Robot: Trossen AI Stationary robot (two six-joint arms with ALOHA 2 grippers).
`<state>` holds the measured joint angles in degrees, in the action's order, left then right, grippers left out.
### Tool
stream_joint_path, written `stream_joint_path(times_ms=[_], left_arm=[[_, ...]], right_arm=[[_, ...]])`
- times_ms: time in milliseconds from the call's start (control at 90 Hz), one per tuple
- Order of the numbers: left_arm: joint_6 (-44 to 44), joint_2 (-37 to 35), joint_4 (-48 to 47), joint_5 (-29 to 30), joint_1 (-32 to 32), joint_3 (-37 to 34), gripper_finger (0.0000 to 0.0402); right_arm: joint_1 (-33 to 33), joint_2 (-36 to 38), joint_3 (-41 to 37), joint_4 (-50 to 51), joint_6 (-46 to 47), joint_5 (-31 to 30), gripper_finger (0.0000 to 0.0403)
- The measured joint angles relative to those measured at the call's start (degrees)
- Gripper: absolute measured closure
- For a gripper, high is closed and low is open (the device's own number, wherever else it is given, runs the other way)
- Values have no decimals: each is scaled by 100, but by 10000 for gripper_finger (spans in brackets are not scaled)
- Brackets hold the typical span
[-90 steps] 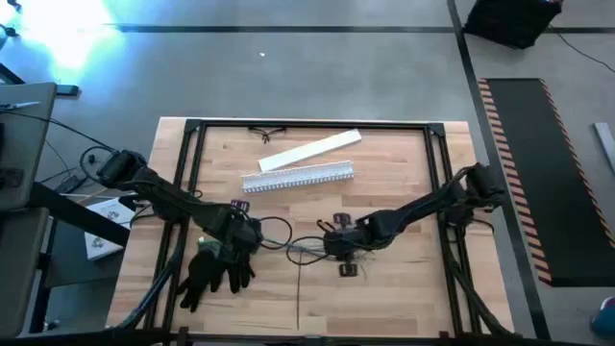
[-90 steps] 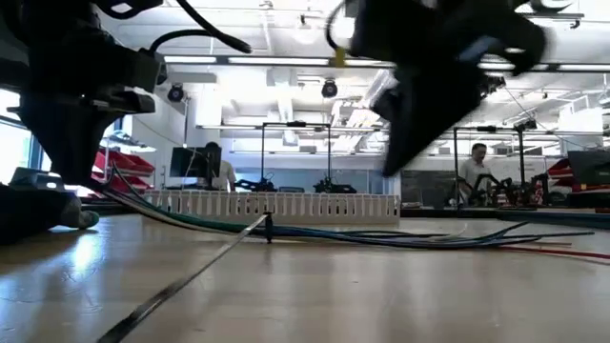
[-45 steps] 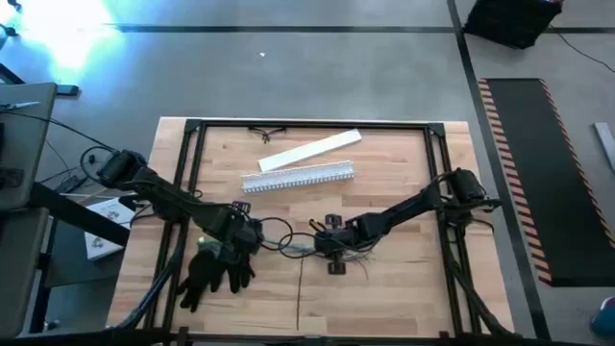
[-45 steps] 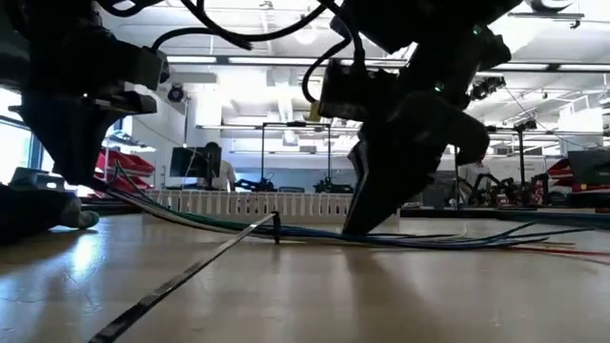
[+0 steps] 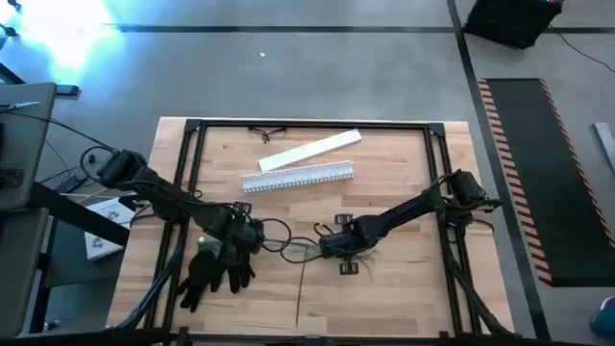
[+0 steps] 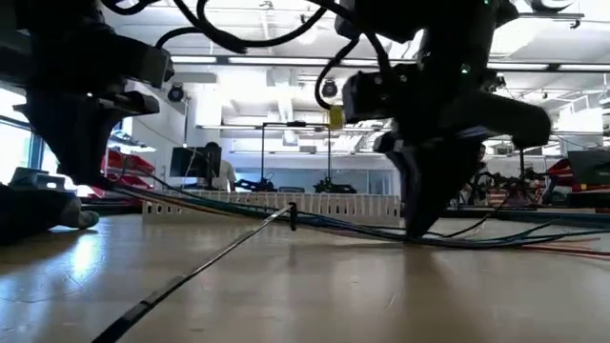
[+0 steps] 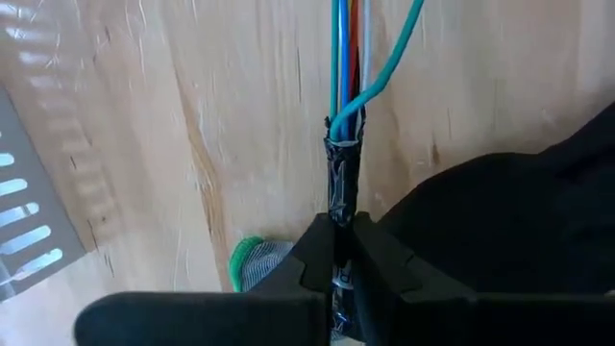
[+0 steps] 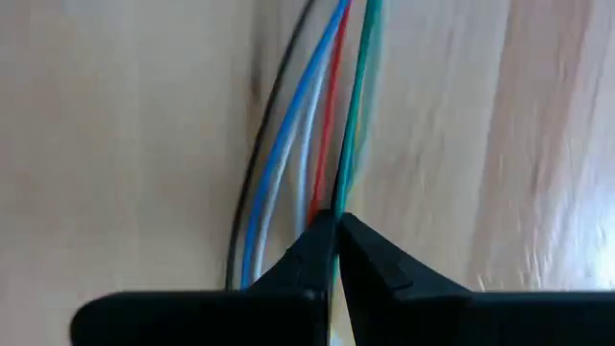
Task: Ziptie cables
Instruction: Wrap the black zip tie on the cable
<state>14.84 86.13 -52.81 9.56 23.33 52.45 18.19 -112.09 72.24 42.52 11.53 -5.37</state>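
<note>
The cables [image 5: 296, 250], a bundle of thin teal, blue, red, white and black wires, lie stretched across the middle of the table between my two grippers. A black ziptie [image 6: 191, 276] is looped around the bundle at its head [image 6: 292, 217]. Its tail [image 5: 299, 288] trails toward the near edge. My left gripper [image 7: 343, 226] is shut on the bundle's left end. My right gripper [image 8: 336, 223] is shut on a wire farther right, its tips down at the tabletop [image 6: 416, 229]. My left gripper pinches the black-taped end of the bundle [image 7: 343, 187] between its two fingers, coming from the table's left and lying along the wires. The wires run on out of the tape toward the right. My right gripper pinches the green wire between its fingertips, slanting down from the table's right, along the wires. The black, blue, white and red wires [image 8: 264, 183] pass beside one finger. The held stretch lies low over the table.
A black glove [image 5: 211, 271] lies at the near left beside my left gripper. A white slotted channel [image 5: 298, 178] and a white flat strip [image 5: 309, 151] lie at the far side. A black frame [image 5: 312, 124] borders the wooden table.
My right gripper has come down from above the table onto the cables, first moving left, then back toward the right edge. The ziptie's head has shifted right and risen a little, and the bundle's left part now slopes up off the table.
</note>
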Motion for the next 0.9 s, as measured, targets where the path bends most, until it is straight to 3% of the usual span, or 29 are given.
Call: stream_joint_path(times_ms=[400,556,756,900], left_arm=[[10,0,34,17,9,4,398],[18,0,-55,11,11,-5,398],[86,0,-8,20,11,-7,398],[106,0,8,34,11,-7,398]], right_arm=[[180,-2,1,1329,177,116,403],[328,-6,-23,1975,540,-121,403],[478,375,-17,1813,928,-542,403],[449,648,-13,879,1037,-1105,401]])
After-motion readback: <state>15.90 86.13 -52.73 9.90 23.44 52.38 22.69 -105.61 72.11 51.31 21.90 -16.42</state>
